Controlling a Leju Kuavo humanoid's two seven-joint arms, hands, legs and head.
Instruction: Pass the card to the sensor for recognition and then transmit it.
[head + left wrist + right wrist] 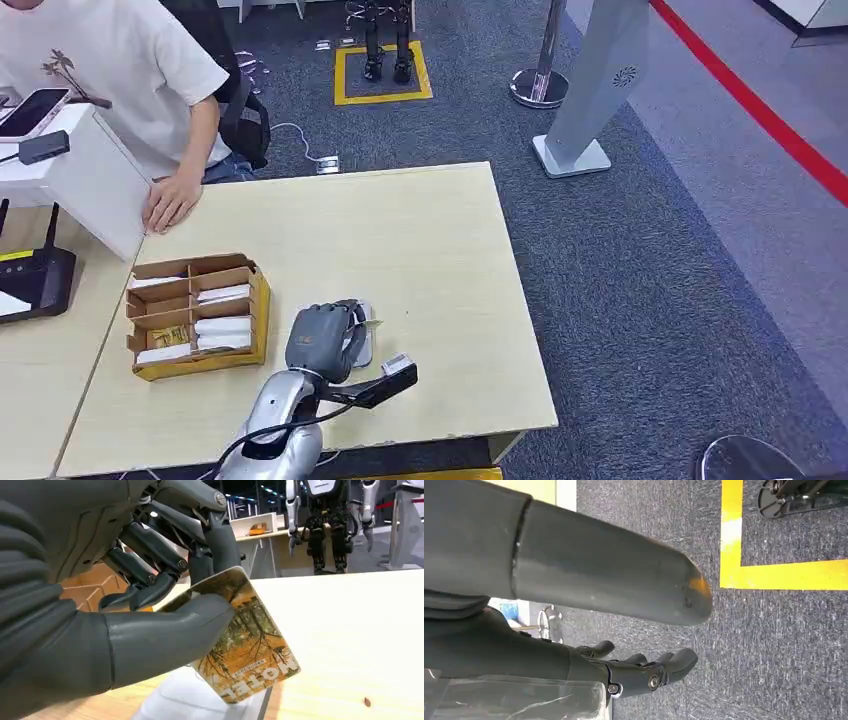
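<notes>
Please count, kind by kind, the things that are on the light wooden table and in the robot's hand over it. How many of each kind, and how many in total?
Cardboard box with compartments: 1
White sensor pad under the left hand: 1
Orange card held by that hand: 1
Person's hand resting on the table: 1
Total: 4

Orange hotel card [250, 645] tilted, pinched in left robot hand [150, 580] over white sensor [185, 700].
</notes>
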